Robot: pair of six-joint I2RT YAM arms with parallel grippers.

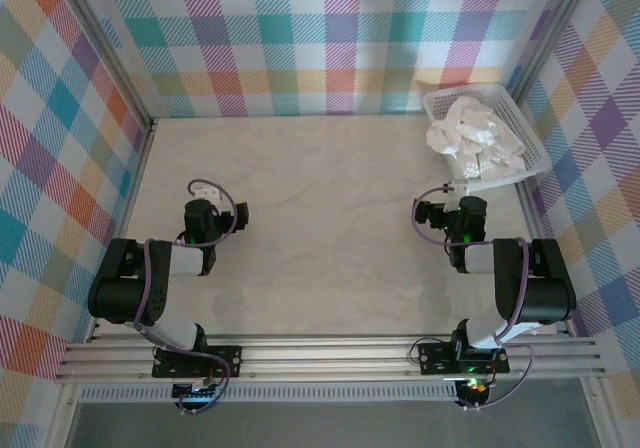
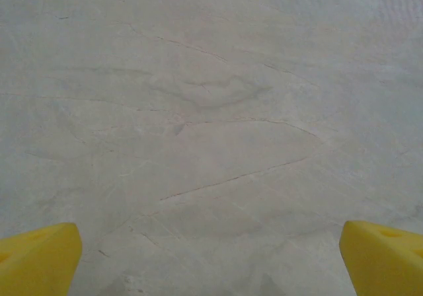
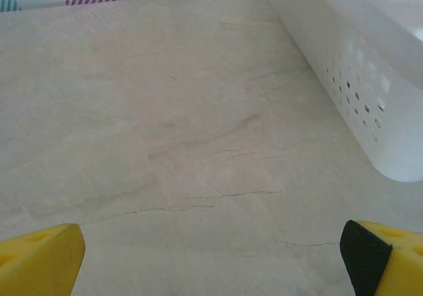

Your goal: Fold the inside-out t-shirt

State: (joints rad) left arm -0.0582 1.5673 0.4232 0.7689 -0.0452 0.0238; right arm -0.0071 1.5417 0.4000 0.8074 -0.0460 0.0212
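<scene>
The inside-out t-shirt (image 1: 474,136) lies crumpled in a white heap inside the white lattice basket (image 1: 437,96); its folds rise to about the basket's rim; the tag cannot be made out. The basket sits at the far right corner of the table (image 1: 320,183), close to the right wall; in the right wrist view its perforated side (image 3: 360,84) stands on the table surface to the right of the fingers.

The table top is pale beige with a marble-like pattern of thin dark veins (image 2: 218,91); checked panels (image 1: 330,38) in pink, teal, orange and purple enclose it at the back and on both sides; an aluminium rail (image 1: 330,353) runs along the near edge and carries both arm bases.

Left arm: folded back on itself at the near left, the left gripper (image 1: 204,200) low over the table, well apart from the basket; its yellow fingertips (image 2: 36,259) stand wide apart, released, nothing between them. Right arm: folded likewise at the near right, the right gripper (image 1: 461,211) just short of the basket's near end; its yellow fingertips (image 3: 39,259) likewise spread wide and released, holding nothing.
</scene>
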